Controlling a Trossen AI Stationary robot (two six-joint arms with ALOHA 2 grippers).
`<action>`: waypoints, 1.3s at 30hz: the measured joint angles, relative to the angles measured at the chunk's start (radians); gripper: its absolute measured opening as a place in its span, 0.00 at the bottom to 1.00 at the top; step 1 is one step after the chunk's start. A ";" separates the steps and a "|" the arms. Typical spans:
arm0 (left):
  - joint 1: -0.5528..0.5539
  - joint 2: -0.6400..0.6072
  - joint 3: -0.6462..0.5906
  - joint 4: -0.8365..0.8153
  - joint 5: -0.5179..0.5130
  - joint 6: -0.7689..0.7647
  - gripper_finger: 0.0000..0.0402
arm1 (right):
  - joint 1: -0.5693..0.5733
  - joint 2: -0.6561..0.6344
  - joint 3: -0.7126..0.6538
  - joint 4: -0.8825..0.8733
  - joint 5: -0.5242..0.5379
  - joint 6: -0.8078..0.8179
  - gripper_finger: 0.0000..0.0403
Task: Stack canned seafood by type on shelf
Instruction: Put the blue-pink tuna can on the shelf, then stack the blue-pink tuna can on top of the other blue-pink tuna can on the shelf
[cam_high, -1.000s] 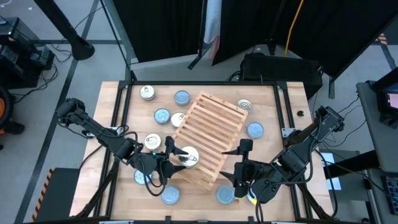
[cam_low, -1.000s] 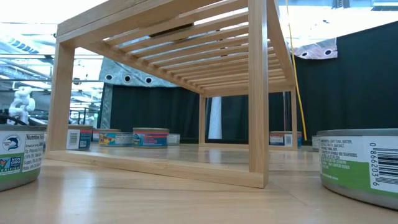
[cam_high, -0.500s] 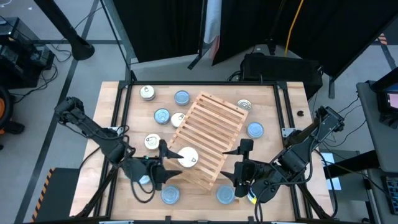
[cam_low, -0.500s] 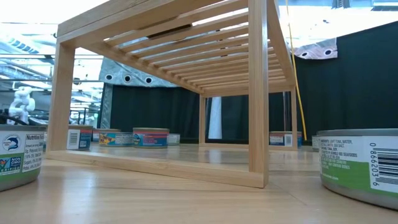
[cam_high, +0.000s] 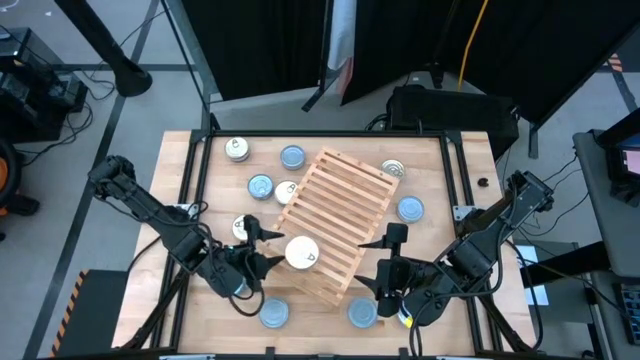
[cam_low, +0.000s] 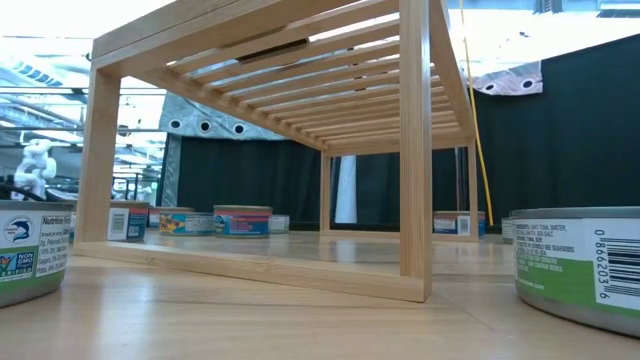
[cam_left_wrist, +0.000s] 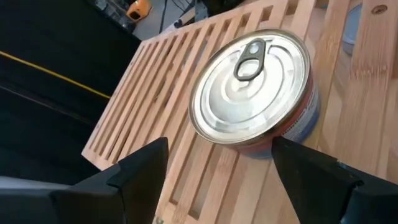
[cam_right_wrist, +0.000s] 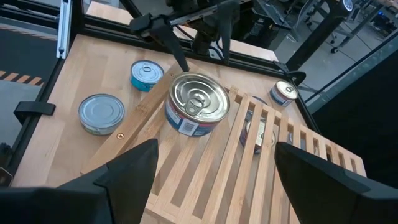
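shelf (cam_high: 338, 222): one pull-tab tin (cam_high: 302, 253) on top, near corner
left gripper (cam_high: 258, 250): wide, beside tin, empty
right gripper (cam_high: 385, 258): wide, empty
label: "NON GMO" on table tin (cam_low: 30, 250)

Silver-topped tin (cam_left_wrist: 252, 87), light-wood shelf (cam_high: 335, 215)

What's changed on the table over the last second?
The left gripper has backed away from the silver-topped tin on the shelf, jaws open. The tin, the shelf, the other tins and the right gripper stayed put.
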 joint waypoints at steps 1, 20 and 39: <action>0.005 0.002 0.000 0.003 0.000 0.000 0.73 | 0.000 0.000 0.000 0.000 0.000 -0.001 0.78; -0.044 -0.011 0.020 0.006 -0.079 -0.002 0.73 | 0.009 0.000 0.000 -0.112 0.000 0.101 0.78; -0.148 -0.040 0.122 0.010 -0.352 0.006 0.73 | 0.128 0.000 -0.053 -0.490 -0.086 0.663 0.78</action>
